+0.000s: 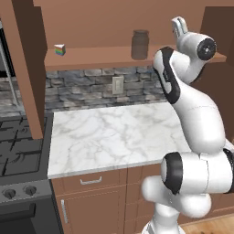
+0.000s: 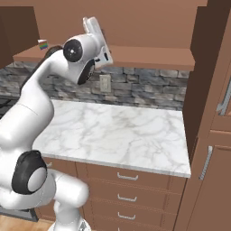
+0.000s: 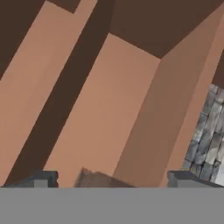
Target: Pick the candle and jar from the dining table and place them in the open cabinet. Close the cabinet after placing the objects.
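Fingertips (image 3: 43,179) sit low in the hand view, two dark tips far apart at lower left and lower right: jaws spread wide, nothing between them. Top of a grey-brown object, possibly the jar, pokes up between them at the bottom edge; too cropped to be sure.

Gripper (image 1: 179,27) points upward at upper right of the left base view, just right of the jar (image 1: 140,44); touching or apart, cannot tell. Arm rises from the lower right, elbow bent, wrist folded up to shelf height. In the right base view the gripper (image 2: 94,28) stands at upper left, hand tipped up against the cabinet (image 2: 149,18) interior.

Jar: one, upright on the wooden shelf (image 1: 96,57), upper middle of the left base view.

Rainbow-striped wedge (image 1: 60,50): one, on the same shelf, well left of the jar.

Marble counter (image 1: 114,132): one slab, mid frame. Wall outlet (image 1: 118,85): one, on the stone backsplash. Stove (image 1: 18,151) at lower left.
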### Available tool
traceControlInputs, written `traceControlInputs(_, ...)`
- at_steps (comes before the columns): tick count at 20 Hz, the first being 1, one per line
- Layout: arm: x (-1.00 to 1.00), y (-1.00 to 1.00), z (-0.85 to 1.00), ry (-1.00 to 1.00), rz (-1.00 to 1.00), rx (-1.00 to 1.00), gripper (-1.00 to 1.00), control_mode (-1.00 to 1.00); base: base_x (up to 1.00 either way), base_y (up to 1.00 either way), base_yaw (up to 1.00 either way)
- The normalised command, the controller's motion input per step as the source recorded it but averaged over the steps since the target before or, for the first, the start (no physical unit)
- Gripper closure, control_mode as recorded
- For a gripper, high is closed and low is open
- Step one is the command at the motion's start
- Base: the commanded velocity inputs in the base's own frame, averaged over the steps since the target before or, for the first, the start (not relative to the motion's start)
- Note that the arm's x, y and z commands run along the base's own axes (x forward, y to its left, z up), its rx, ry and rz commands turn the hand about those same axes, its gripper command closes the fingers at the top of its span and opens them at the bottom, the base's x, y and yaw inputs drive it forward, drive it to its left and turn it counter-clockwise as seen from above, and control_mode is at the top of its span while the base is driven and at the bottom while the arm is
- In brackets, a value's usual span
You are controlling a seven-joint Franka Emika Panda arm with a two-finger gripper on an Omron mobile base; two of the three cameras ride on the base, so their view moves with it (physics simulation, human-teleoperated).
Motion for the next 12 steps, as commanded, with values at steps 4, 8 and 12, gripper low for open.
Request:
traceControlInputs(4, -0.63, 0.38, 0.0, 0.46, 0.0, -0.22, -1.0, -1.0, 0.0, 0.0, 0.0)
traceControlInputs(8, -0.59, 0.63, 0.0, 0.43, 0.0, -0.26, -1.0, -1.0, 0.0, 0.0, 0.0)
traceControlInputs(12, -0.44, 0.56, 0.0, 0.43, 0.06, -0.22, -1.0, -1.0, 0.0, 0.0, 0.0)
